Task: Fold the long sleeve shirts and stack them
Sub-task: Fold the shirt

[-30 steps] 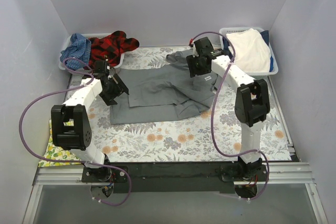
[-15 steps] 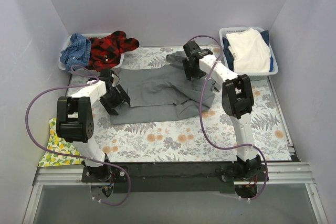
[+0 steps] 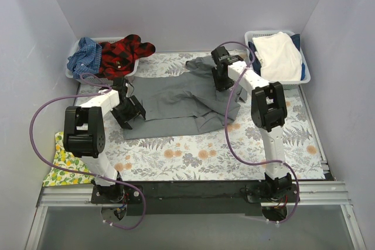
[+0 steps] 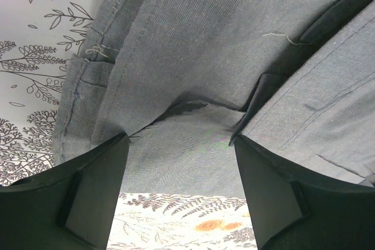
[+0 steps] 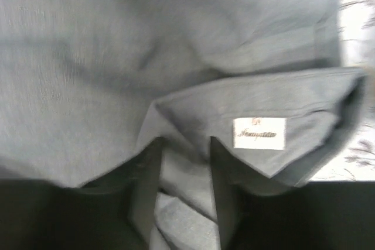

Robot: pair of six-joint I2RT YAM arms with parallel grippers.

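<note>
The grey collared shirt (image 3: 176, 100) lies spread across the middle of the fern-print table cover (image 3: 193, 156). My left gripper (image 3: 130, 113) is open at the shirt's left edge. In the left wrist view (image 4: 179, 144) its jaws stand wide apart over the shirt's hem (image 4: 187, 144). My right gripper (image 3: 222, 81) is at the collar end. In the right wrist view (image 5: 184, 144) its jaws are drawn close, with a fold of grey cloth (image 5: 184, 174) between them, beside the white neck label (image 5: 259, 133). A red-black plaid shirt (image 3: 123, 54) and a blue checked shirt (image 3: 85, 54) are heaped at the back left.
The plaid and checked shirts lie in a white basket (image 3: 71, 74) at the back left. Another white basket (image 3: 304, 78) at the back right holds white cloth (image 3: 278, 54). A yellow lemon-print cloth (image 3: 61, 165) hangs at the near left edge. Walls enclose three sides.
My left gripper dropped down to the shirt's left edge. My right gripper moved from just above the collar down onto it, and the neck label is now covered in the top view.
</note>
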